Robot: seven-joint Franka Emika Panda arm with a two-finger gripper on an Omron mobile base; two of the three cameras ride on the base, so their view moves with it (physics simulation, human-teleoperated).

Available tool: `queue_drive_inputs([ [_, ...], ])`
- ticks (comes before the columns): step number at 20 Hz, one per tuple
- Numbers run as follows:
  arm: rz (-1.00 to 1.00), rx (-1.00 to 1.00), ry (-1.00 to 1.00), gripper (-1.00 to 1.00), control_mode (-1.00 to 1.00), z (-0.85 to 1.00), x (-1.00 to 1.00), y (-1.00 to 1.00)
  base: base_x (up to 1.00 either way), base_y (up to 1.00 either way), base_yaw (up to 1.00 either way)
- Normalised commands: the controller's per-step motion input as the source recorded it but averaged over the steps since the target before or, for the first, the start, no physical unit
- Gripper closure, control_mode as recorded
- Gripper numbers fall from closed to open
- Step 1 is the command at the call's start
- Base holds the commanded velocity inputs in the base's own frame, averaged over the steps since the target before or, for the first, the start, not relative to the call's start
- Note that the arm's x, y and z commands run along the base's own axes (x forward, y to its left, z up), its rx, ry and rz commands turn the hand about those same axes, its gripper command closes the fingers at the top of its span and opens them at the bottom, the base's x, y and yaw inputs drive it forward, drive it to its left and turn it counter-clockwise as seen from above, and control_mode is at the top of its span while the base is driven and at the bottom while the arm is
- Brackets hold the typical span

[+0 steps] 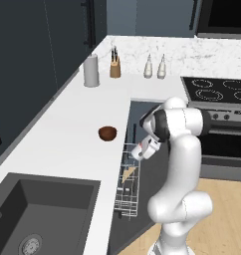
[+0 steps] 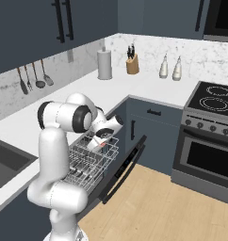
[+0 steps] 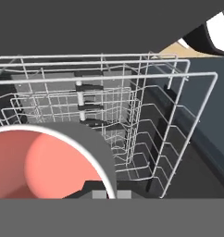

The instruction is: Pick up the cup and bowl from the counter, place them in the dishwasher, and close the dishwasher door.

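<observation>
No readable text, label, brand, number or sign appears on anything in these pictures. The steel oven [image 2: 207, 155] has a row of small dark knobs with no legible markings, the dark grey dishwasher door [image 2: 123, 172] has no legible markings and the plain white countertop [image 1: 67, 134] is bare, and the two white pear-shaped shakers [image 1: 155, 67] carry no lettering that can be made out.

My jaws are clamped on the cup [image 3: 53, 162], its pink interior facing me, just above the white wire rack [image 3: 146, 115] of the dishwasher.
</observation>
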Motion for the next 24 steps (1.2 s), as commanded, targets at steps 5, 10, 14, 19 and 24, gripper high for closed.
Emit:
queue_drive_inputs([
  [5,0.03,0.0,-0.06,1.0,-1.0,-0.17,0.2,0.02,0.0,0.0,0.0],
  [10,0.03,0.01,-0.1,1.0,-1.0,-0.12,0.14,0.05,0.0,0.0,0.0],
  [14,0.02,0.09,-0.16,1.0,-1.0,-0.08,0.04,0.0,0.0,0.0,0.0],
  [19,0.0,0.12,-0.18,1.0,-1.0,-0.13,0.0,-0.03,0.0,0.0,0.0],
  [24,0.0,0.08,-0.1,1.0,-1.0,-0.13,0.07,0.0,0.0,0.0,0.0],
])
